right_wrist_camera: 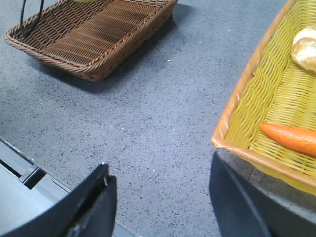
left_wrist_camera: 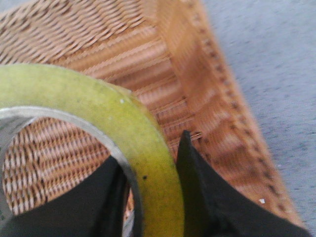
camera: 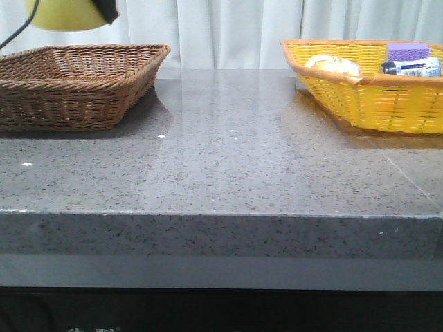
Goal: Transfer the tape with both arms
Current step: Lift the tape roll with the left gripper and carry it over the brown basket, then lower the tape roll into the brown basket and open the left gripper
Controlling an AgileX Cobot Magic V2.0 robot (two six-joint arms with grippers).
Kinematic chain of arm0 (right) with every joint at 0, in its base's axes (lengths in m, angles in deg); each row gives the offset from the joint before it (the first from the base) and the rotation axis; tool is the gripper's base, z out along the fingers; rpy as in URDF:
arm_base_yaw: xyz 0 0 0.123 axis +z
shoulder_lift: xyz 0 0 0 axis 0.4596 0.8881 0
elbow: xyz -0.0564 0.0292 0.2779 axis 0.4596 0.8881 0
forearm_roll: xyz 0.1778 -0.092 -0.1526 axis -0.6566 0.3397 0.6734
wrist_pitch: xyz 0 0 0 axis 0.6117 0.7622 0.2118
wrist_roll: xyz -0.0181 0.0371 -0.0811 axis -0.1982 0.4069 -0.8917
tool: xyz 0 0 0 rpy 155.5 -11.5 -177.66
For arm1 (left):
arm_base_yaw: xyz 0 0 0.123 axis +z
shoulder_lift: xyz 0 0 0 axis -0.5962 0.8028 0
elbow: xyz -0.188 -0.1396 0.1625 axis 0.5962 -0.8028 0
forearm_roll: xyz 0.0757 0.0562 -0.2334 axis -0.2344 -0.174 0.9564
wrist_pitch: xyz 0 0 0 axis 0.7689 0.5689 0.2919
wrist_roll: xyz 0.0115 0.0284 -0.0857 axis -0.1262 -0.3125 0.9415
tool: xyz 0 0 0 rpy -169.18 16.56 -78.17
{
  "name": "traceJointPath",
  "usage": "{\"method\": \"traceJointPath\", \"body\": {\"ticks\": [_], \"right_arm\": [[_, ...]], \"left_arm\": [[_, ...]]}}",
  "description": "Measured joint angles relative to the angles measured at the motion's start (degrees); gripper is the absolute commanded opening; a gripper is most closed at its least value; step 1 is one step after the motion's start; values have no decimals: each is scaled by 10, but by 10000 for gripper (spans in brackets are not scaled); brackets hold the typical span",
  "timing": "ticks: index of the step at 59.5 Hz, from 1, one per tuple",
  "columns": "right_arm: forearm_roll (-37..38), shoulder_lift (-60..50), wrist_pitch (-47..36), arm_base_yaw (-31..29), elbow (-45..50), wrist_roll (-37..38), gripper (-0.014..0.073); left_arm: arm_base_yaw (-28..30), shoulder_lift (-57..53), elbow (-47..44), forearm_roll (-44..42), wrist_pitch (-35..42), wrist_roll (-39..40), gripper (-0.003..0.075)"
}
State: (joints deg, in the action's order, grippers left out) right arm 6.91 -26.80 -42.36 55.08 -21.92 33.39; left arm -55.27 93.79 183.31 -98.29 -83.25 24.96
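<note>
The left claw (left_wrist_camera: pixel 150 190) grips the tape (left_wrist_camera: pixel 123 128) above the brown basket (left_wrist_camera: pixel 197 98); the right claw (right_wrist_camera: pixel 160 197) gapes empty. Next, lower and let go.

The front view sits low, near the level of the worktop (camera: pixel 221 166), and faces forward across it toward a white curtain (camera: pixel 228 31). The brown basket (camera: pixel 76 83) lies at far left, the yellow basket (camera: pixel 367 83) at far right.

The left wrist view looks down at very close range into the brown basket (left_wrist_camera: pixel 163 84) — the yellow tape (left_wrist_camera: pixel 123 128) fills much of the frame, blurred by proximity.

The right wrist view looks down from higher up, over the right end effector (right_wrist_camera: pixel 160 207), at the open worktop (right_wrist_camera: pixel 148 113). It covers both the brown basket (right_wrist_camera: pixel 94 34) and the yellow basket (right_wrist_camera: pixel 266 108) — the same pair seen in the front view.
</note>
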Motion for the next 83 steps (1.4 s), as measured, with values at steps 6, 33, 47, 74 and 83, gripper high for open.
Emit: {"method": "traceJointPath", "body": {"ticks": [6,33,47,74,83], "right_arm": [[0,0,0,0,0,0,445],[0,0,0,0,0,0,445],[0,0,0,0,0,0,445],[0,0,0,0,0,0,445],[0,0,0,0,0,0,445]], "left_arm": [[14,0,-28,1,0,4,180],[28,44,-62,58,6,9,368],[28,47,-62,60,11,9,432],[28,-81,-84,88,12,3,430],[28,-166,-145,105,11,3,430]]}}
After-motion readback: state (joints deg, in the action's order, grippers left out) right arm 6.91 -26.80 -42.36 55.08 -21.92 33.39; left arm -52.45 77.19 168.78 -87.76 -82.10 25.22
